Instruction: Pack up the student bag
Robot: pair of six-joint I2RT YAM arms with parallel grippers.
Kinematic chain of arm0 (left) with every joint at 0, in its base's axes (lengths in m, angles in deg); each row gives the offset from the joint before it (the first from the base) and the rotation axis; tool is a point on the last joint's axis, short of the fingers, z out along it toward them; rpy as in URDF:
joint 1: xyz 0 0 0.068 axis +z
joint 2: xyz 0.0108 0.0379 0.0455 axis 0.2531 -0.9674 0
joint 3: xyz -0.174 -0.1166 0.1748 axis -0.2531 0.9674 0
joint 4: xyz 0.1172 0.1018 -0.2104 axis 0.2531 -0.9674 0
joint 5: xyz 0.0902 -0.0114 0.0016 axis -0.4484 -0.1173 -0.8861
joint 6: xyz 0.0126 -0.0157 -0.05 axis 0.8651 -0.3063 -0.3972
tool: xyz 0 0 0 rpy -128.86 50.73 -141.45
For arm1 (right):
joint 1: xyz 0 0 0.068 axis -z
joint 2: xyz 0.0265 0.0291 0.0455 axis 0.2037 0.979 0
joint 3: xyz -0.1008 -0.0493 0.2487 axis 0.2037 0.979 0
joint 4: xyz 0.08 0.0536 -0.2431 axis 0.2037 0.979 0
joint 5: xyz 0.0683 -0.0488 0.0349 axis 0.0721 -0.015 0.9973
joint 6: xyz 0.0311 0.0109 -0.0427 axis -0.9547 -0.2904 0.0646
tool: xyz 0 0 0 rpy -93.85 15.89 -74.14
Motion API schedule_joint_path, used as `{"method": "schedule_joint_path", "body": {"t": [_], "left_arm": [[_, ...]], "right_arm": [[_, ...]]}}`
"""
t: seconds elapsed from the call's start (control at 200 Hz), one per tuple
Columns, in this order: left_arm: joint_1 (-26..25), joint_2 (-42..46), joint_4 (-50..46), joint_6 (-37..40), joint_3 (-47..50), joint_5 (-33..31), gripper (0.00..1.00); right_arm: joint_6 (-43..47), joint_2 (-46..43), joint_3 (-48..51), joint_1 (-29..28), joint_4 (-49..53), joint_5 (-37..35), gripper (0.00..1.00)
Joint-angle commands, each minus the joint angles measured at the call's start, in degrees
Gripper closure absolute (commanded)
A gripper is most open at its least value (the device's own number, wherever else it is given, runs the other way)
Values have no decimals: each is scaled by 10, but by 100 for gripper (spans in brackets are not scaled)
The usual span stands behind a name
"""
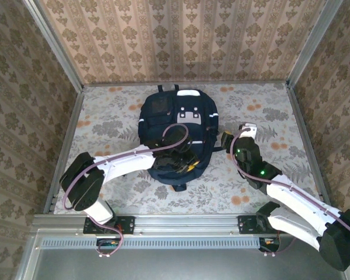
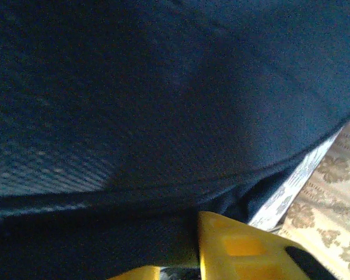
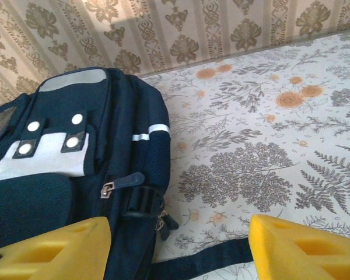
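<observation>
- The student bag (image 1: 174, 131) lies flat in the middle of the table (image 1: 274, 122), front face up. Its carry handle points toward the far wall (image 1: 186, 35) and its bottom end toward the arm bases.
- On the front, the pale patch (image 3: 44, 157) with round snaps lies flat. On the side, a zip pull (image 3: 108, 188) hangs from a zip whose visible run looks closed.
- What is inside the bag is hidden, so I cannot tell how full it is.
- The left gripper (image 1: 185, 164) is down on the bag's near end, pressed close against the cloth. In its wrist view, dark mesh fabric sits right above one yellow finger (image 2: 236, 248).
- The left fingers are only slightly open; I cannot tell whether they are nipping a fold of the fabric.
- The right gripper (image 1: 228, 140) sits just beside the bag's right flank. Its fingers (image 3: 52, 251) are spread wide and clamp nothing. The bag's edge and a dark strap (image 3: 204, 256) lie across the gap between them.
- My judgement is that the work now concerns the bag itself, such as tidying or closing it, and not carrying an item in.
- Confirming that all openings are shut appears to be what remains.
</observation>
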Motion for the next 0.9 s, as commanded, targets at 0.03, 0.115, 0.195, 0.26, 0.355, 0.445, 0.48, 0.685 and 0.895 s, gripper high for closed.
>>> {"method": "schedule_joint_path", "body": {"t": [0.03, 0.115, 0.195, 0.26, 0.355, 0.445, 0.48, 0.685, 0.895], "left_arm": [[-1, 13, 4, 21, -14, 17, 47], [2, 16, 32, 48, -16, 36, 29], [1, 11, 46, 75, -33, 50, 24], [1, 5, 69, 93, -44, 67, 23], [12, -9, 63, 163, -87, 106, 22], [29, -3, -2, 288, -137, 114, 15], [33, 11, -25, 333, -149, 99, 11], [81, 108, -50, 508, -145, 90, 0], [167, 263, -79, 648, -57, -276, 0]], "right_arm": [[13, -5, 4, 11, -24, 26, 34], [25, -15, 4, 11, -27, 51, 32], [33, -24, 0, 11, -25, 67, 31], [41, -30, -5, 11, -19, 78, 31], [60, -42, -12, 11, -10, 93, 32], [73, -60, -21, 13, 8, 98, 30], [76, -68, -27, 15, 18, 102, 30], [95, -64, -87, 21, 94, 157, 0], [113, -62, -107, 21, 64, 117, 0]]}}
